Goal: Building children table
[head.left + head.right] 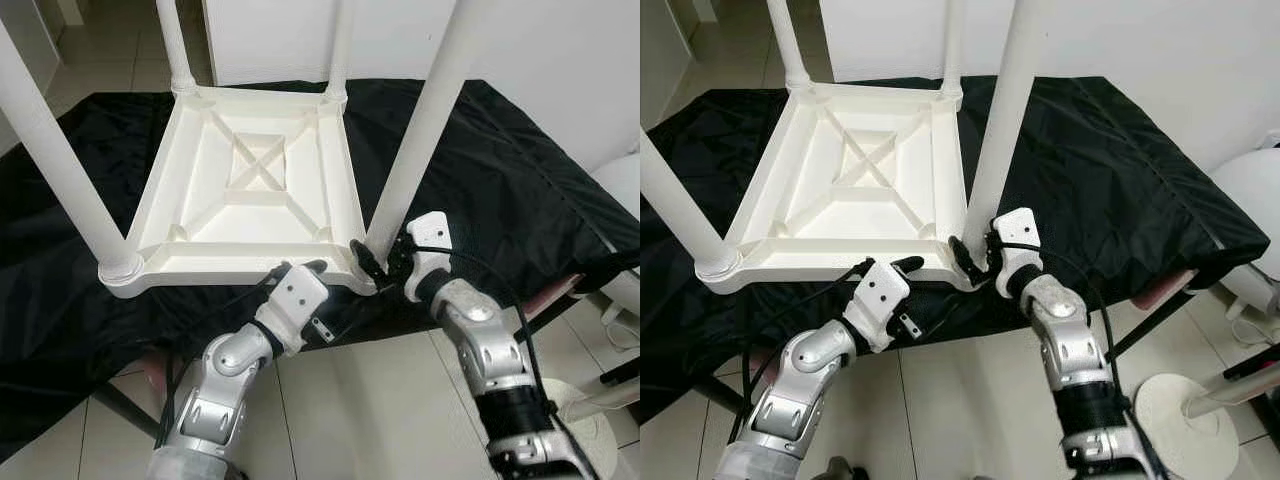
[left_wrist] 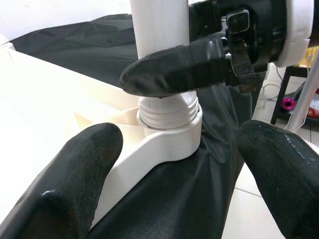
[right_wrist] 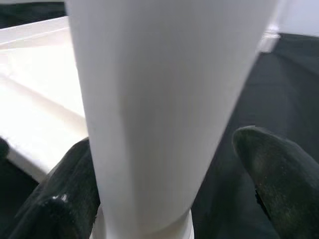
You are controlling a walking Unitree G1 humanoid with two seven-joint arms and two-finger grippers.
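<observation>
Four legs are standing up out of the upturned white tabletop (image 1: 245, 190), one per corner socket, so the build looks mostly done to me. That tabletop lies upside down on the bench (image 1: 500, 170), which is draped in black cloth, and everything below is placed against it. At its corner nearest the robot's right side, the right gripper (image 1: 385, 262) has its fingers spread around the base of the near right leg (image 1: 425, 120), close on both sides, though I can't say they're actually squeezing it. In the left wrist view the threaded collar (image 2: 167, 110) of that leg still shows some thread above the socket, so I'd guess it needs a few more turns. The left gripper (image 1: 300, 268) sits at the tabletop's near edge, just beside that same corner, fingers apart and holding nothing. Count: one tabletop, four legs, two grippers.
</observation>
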